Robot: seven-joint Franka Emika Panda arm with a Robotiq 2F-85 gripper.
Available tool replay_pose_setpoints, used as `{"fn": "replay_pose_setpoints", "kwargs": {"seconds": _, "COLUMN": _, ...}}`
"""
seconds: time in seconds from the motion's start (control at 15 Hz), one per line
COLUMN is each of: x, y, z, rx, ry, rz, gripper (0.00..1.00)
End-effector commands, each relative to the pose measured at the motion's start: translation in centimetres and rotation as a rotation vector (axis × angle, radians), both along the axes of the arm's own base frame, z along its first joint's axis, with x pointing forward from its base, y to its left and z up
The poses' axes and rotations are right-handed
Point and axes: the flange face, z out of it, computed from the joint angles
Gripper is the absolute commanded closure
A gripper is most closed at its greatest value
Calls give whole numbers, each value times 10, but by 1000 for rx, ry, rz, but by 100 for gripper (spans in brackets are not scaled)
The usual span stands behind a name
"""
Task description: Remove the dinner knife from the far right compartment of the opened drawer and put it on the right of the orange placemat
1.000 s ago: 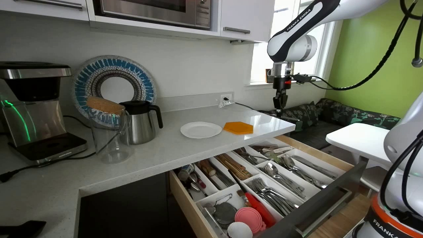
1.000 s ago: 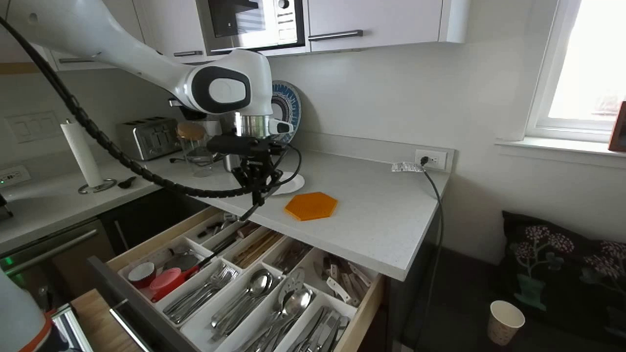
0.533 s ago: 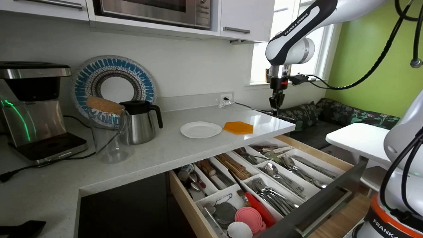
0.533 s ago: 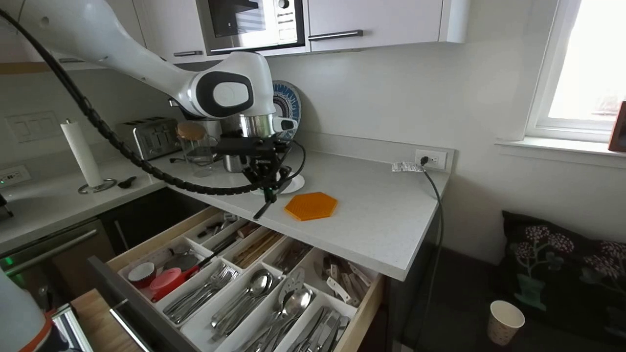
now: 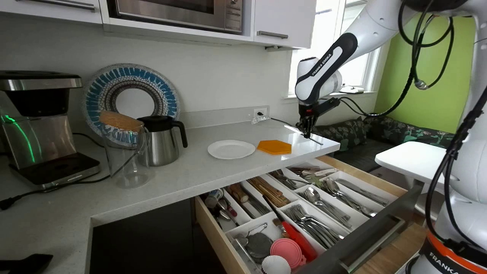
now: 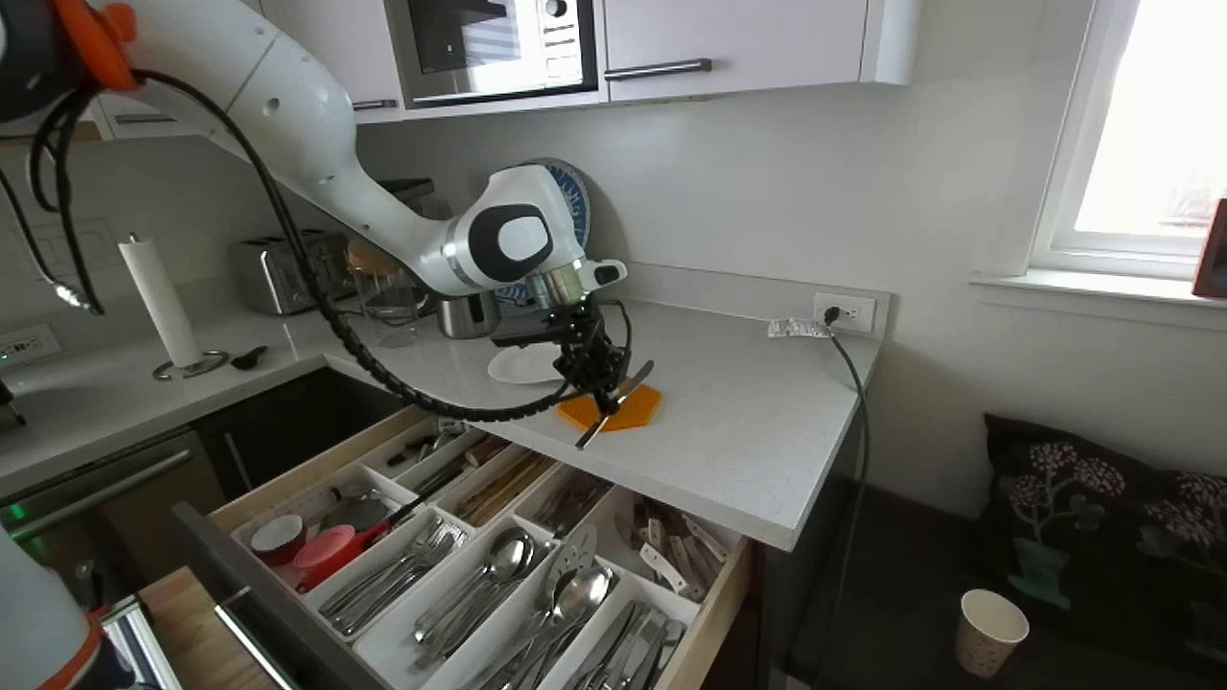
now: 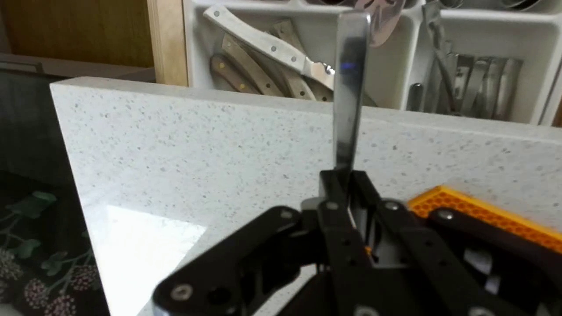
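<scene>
Above the worktop, the gripper pinches the knife, to the right of the mat in an exterior view, so removal looks done and only lowering and releasing it there seem left.

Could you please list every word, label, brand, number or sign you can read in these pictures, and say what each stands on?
"FRANKA EMIKA": on the robot arm, in an exterior view.
"FRANK", then cut off: on the robot base, in an exterior view.
Too small to read: any markings on the microwave and the coffee maker.
Too blurred: any print on the shiny strip beside the wall outlet.
Wrist view: no readable text.
</scene>
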Motion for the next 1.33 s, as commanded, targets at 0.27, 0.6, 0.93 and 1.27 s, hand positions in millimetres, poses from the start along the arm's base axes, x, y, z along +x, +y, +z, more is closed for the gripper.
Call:
{"fn": "replay_pose_setpoints", "kwargs": {"seconds": 0.27, "x": 56, "y": -23, "z": -28, "rx": -79, "ry": 33, "rz": -152, "gripper": 97}}
{"fn": "replay_pose_setpoints", "kwargs": {"seconds": 0.6, "x": 74, "y": -22, "z": -42, "rx": -78, "ry": 96, "rz": -147, "gripper": 97}}
{"fn": "replay_pose_setpoints", "kwargs": {"seconds": 0.93, "x": 86, "y": -23, "z": -51, "rx": -51, "ry": 120, "rz": -143, "gripper": 97}}
{"fn": "replay_pose_setpoints", "kwargs": {"seconds": 1.27, "x": 93, "y": -24, "z": -55, "rx": -27, "ry": 141, "rz": -116, "gripper": 97}}
